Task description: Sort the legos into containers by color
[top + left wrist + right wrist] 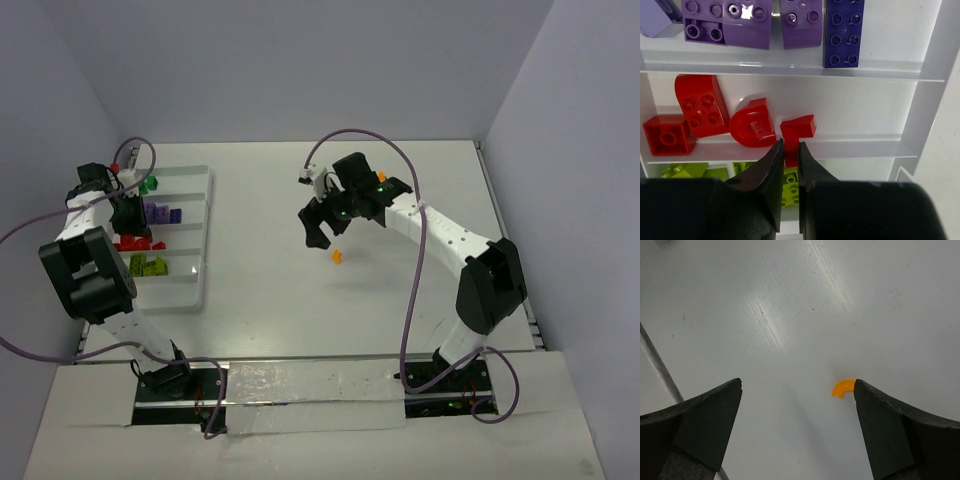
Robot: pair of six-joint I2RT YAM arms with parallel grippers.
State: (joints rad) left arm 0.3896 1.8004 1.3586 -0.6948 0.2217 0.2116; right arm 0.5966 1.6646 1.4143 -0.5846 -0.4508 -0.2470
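Orange curved lego [842,387] lies loose on tabletop [790,300], just beside one finger of the wide-open right hand [797,385], lined up for pickup. At the tray [929,75], left hand [789,147] pinches red lego [799,126] over the red compartment, likely to drop it.

We record the white tray [927,75] divided by ridges into long compartments. The upper compartment holds light purple bricks [727,22] and one dark purple brick [842,32]. The middle compartment holds four red pieces: a square brick [667,135], a sloped brick [700,105], a rounded brick [752,125] and a small wedge-shaped brick [799,126]. The lower compartment holds lime green bricks [790,187], partly hidden. We find the left gripper [790,146] nearly closed, its tips pinching another small red brick over the ridge between the red and lime compartments.
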